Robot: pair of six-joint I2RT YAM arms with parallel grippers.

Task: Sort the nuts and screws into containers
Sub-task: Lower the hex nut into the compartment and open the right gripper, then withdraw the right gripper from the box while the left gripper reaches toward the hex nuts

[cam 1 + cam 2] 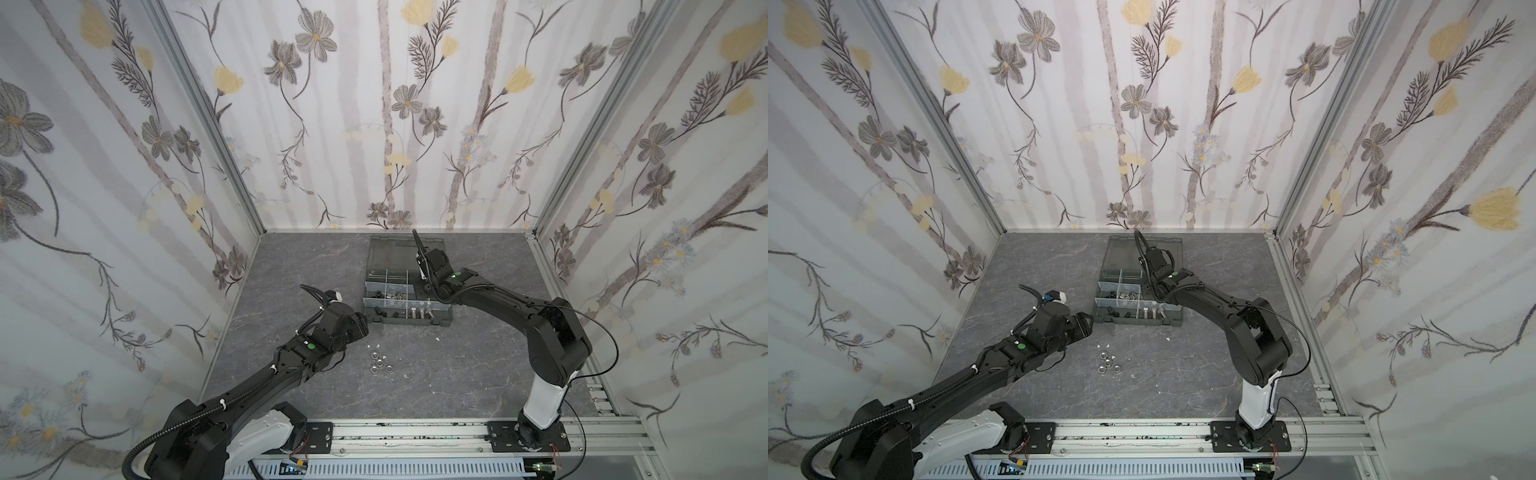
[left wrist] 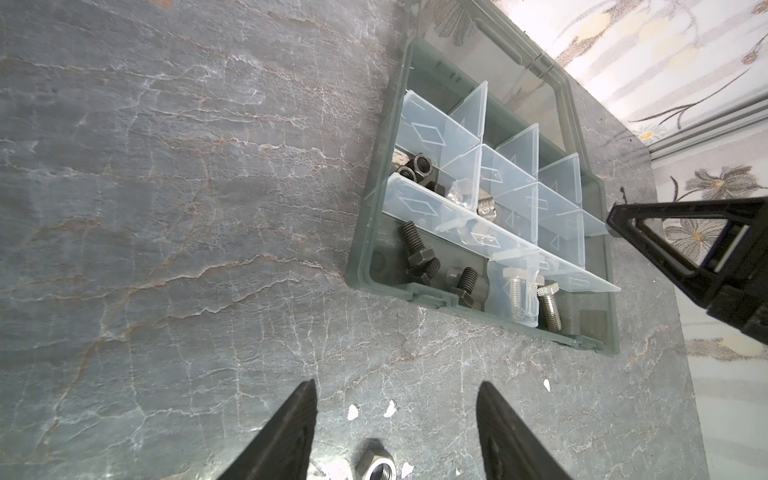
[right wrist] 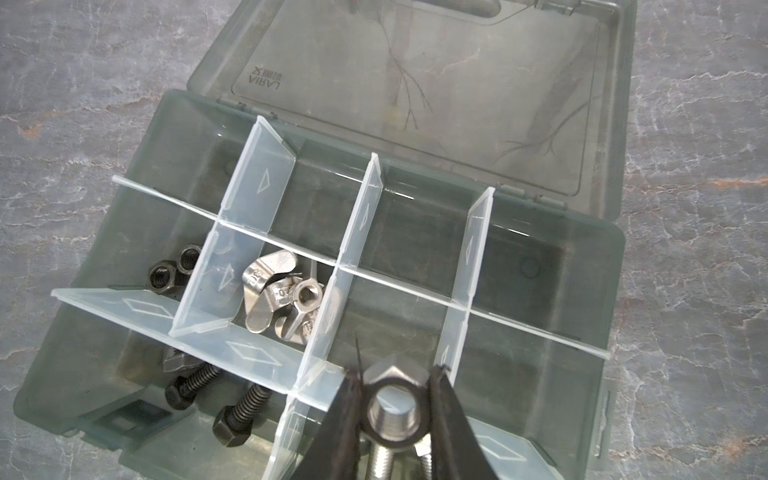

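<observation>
Right pincer (image 3: 397, 374) grips a silver hex nut (image 3: 395, 369) — above the organiser case (image 3: 540, 266).

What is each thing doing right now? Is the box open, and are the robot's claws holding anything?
Organiser case: open, lid folded back.
Right gripper: shut on a silver hex nut, above the case.
Left gripper: open, empty, above the table.
Loose silver nuts: lying on the table, unsorted.
Black screws: lying inside the case.
Wing nuts: piled inside the case.
</observation>
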